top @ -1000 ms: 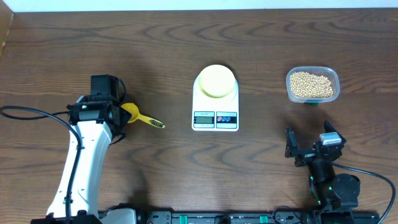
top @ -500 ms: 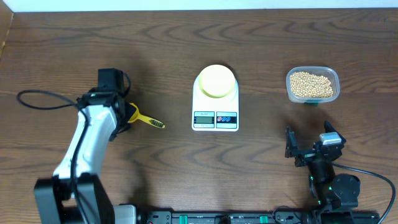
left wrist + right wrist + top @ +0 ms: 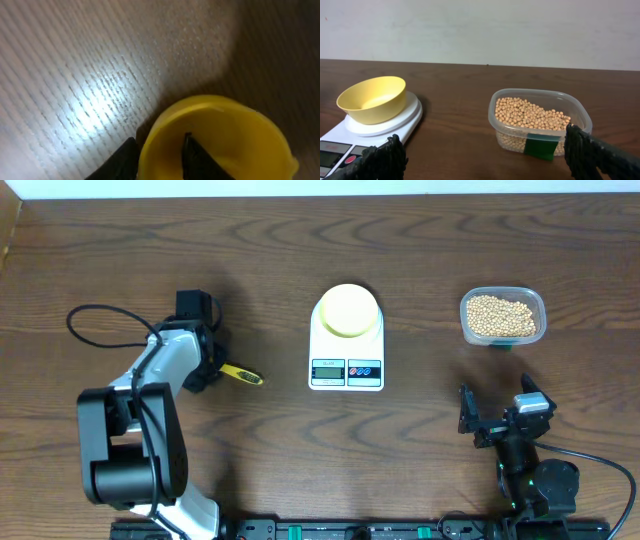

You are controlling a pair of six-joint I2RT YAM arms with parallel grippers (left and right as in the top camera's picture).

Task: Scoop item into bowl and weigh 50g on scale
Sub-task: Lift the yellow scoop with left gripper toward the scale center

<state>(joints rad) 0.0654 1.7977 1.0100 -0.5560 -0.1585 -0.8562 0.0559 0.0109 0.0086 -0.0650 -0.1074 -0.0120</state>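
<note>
Two arms, quick pass. Far left, the left jaws straddle the rim of the yellow measuring spoon [image 3: 225,135], with one finger [image 3: 125,160] outside and one inside the cup. I can't tell if they bite. The spoon's handle lies flat on the counter [image 3: 420,250]. In the centre, the scale [image 3: 346,370] carries the bowl [image 3: 347,310], which I see empty. On the right, the beans [image 3: 500,315] sit in the clear tub [image 3: 538,92]. The right jaws are spread wide, held well above the counter, well apart from the tub.

Pale-yellow bowl [image 3: 347,310], white scale [image 3: 346,350], tan beans [image 3: 500,317], bright-yellow spoon [image 3: 240,374].
</note>
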